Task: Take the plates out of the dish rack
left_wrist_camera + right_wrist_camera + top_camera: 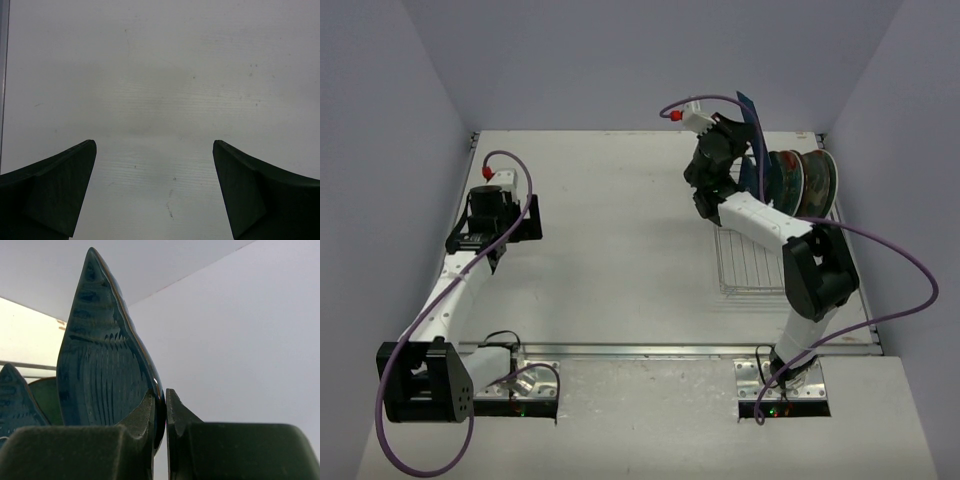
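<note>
My right gripper [745,135] is shut on the rim of a dark blue plate [752,125], holding it on edge above the far end of the silver wire dish rack [750,265]. In the right wrist view the plate [102,370] stands upright with its rim pinched at my gripper [160,400]. Several more plates [805,180], teal and red-rimmed, stand on edge at the rack's far end. Two of them show at the left of the right wrist view [15,397]. My left gripper [490,200] is open and empty over bare table at the far left [155,150].
Grey walls close in the table on the left, far and right sides. The rack's near half [745,275] holds no plates. The right arm's purple cable [910,270] loops out past the rack's right side. A metal strip [670,350] runs along the table's near edge.
</note>
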Available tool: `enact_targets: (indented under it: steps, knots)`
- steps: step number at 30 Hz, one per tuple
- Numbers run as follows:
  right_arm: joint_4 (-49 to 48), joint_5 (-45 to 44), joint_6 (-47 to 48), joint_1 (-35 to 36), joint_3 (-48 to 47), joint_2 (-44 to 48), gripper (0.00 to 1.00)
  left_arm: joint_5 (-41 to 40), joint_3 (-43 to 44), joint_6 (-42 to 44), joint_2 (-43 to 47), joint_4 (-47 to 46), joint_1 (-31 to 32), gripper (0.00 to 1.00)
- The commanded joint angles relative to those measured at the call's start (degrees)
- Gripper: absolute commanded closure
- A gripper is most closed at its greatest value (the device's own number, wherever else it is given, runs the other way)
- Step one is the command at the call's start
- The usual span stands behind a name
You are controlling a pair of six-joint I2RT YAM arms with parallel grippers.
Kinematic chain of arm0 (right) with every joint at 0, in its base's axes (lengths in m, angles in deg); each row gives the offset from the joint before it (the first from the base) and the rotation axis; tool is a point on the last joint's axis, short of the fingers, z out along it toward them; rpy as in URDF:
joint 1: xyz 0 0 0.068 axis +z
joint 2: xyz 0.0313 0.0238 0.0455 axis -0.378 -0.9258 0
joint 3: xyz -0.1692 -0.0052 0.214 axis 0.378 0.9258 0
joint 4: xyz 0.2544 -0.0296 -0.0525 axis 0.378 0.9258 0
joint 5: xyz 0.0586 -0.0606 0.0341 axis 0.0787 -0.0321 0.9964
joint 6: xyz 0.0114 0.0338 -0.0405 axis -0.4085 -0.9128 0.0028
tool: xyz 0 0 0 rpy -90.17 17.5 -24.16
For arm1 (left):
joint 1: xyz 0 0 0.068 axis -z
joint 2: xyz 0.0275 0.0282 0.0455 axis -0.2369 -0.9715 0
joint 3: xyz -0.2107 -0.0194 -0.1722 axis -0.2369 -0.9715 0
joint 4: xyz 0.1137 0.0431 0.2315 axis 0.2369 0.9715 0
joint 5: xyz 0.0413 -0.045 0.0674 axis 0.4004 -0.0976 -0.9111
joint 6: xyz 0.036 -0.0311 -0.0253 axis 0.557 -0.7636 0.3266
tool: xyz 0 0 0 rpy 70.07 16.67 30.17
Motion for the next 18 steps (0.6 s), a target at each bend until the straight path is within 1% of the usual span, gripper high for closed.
enact_targets:
  steps: [1,2,3,4,5,7,8,9,12,15,18]
  knots:
    - [-4.8,-1.3,-2.0,1.9,-3.5,4.8,1.0,6.0,0.2,1.5,6.5,-3.3,0.2,0.0]
    - [-0.3,-1.0,-6.1,2.5,-3.9,5.9,1.0,6.9,0.1,1.6,7.9,-3.4,0.2,0.0]
    - [9.6,-0.7,-9.7,2.7,-6.0,7.2,1.0,8.8,0.1,1.8,8.9,-3.4,0.2,0.0]
    - [20.1,0.0,-22.9,2.7,-8.4,7.9,1.0,10.0,0.2,1.9,9.4,-3.4,0.2,0.0]
    - [33.0,1.6,-34.7,2.7,-11.9,8.1,1.0,11.1,0.4,1.7,9.6,-3.3,0.2,0.0]
    - [57.8,6.2,-49.5,2.3,-18.9,8.0,1.0,14.9,1.8,0.3,9.2,-2.5,0.2,0.0]
    - [65.3,8.3,-54.8,2.2,-21.5,7.9,1.0,16.4,2.5,-0.3,8.7,-2.1,0.2,0.0]
    - [67.2,9.8,-57.6,2.2,-23.0,7.8,1.0,17.9,3.0,-0.7,8.1,-1.8,0.2,0.0]
    - [70.9,12.9,-60.6,2.2,-24.3,8.6,1.0,22.0,3.4,-2.9,7.0,-2.0,0.1,0.0]
    - [75.2,17.8,-65.9,2.2,-25.9,9.9,1.0,25.7,3.2,-5.0,6.7,-3.6,0.1,0.0]
    - [79.9,25.6,-72.4,2.2,-26.6,11.1,1.0,31.9,2.1,-9.4,6.7,-6.1,0.1,0.0]
